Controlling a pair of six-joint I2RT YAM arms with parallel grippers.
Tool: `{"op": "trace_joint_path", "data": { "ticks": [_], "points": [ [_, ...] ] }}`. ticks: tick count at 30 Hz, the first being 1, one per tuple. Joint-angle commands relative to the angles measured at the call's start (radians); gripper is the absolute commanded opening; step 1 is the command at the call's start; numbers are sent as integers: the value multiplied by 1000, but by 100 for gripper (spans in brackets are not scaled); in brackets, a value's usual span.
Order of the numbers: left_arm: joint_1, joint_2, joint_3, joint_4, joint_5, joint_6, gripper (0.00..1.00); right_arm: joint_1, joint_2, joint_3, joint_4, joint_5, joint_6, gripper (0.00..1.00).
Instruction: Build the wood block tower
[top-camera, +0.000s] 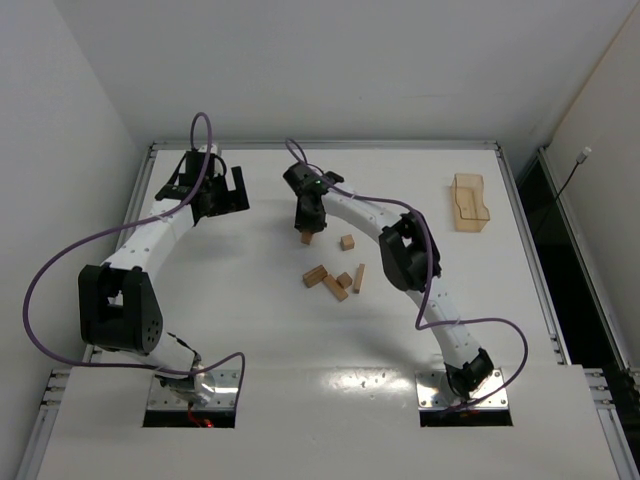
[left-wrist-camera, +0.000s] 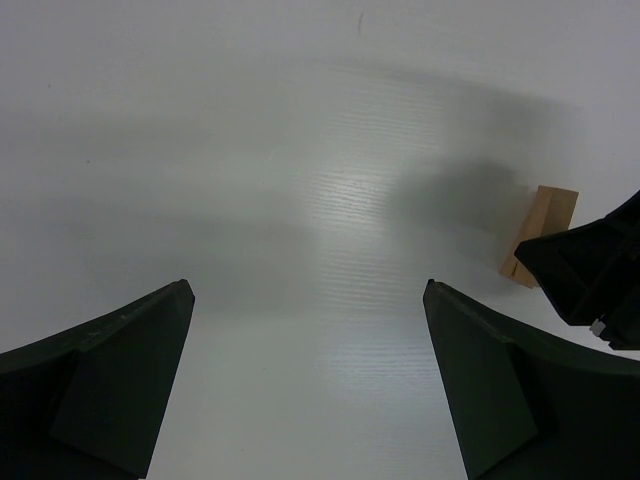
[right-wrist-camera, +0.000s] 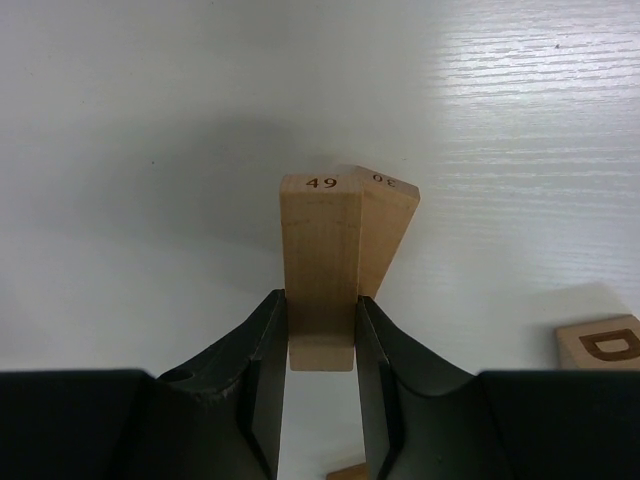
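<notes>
A wood block (right-wrist-camera: 320, 250) marked 49 is clamped in the right claw (right-wrist-camera: 322, 325), with a second block (right-wrist-camera: 390, 225) touching it on the far right. Loose blocks (top-camera: 335, 280) are scattered near that claw. The left claw (left-wrist-camera: 308, 290) is spread wide, empty.

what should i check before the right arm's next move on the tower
1. right gripper shut on block 49: ok
2. block 49 resting on the second block behind it: cannot tell
3. left gripper open, holding nothing: ok
4. left gripper apart from the right gripper: ok
5. loose blocks lying apart from the held one: ok
</notes>
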Motion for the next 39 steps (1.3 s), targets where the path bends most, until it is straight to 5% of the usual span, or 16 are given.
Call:
{"op": "trace_joint_path", "data": {
  "ticks": [1,7,19,22,27,30,39],
  "points": [
    [11,6,7,24,19,-11,100,13,-1,42,20,28,20,20],
    [11,16,7,33,19,-11,100,13,-1,33,-2,42,41,0],
    [11,16,7,33,28,-11,100,13,-12,33,-40,94,87,0],
    [11,16,7,33,28,-11,100,13,-12,33,-31,94,87,15],
    [11,16,7,33,28,-11,100,23,-12,23,-20,62,74,17],
    [11,25,7,33,28,-11,100,23,-21,23,0,51,49,0],
    [11,25,7,33,37,-11,100,23,-53,33,27,37,0,0]
  ]
}}
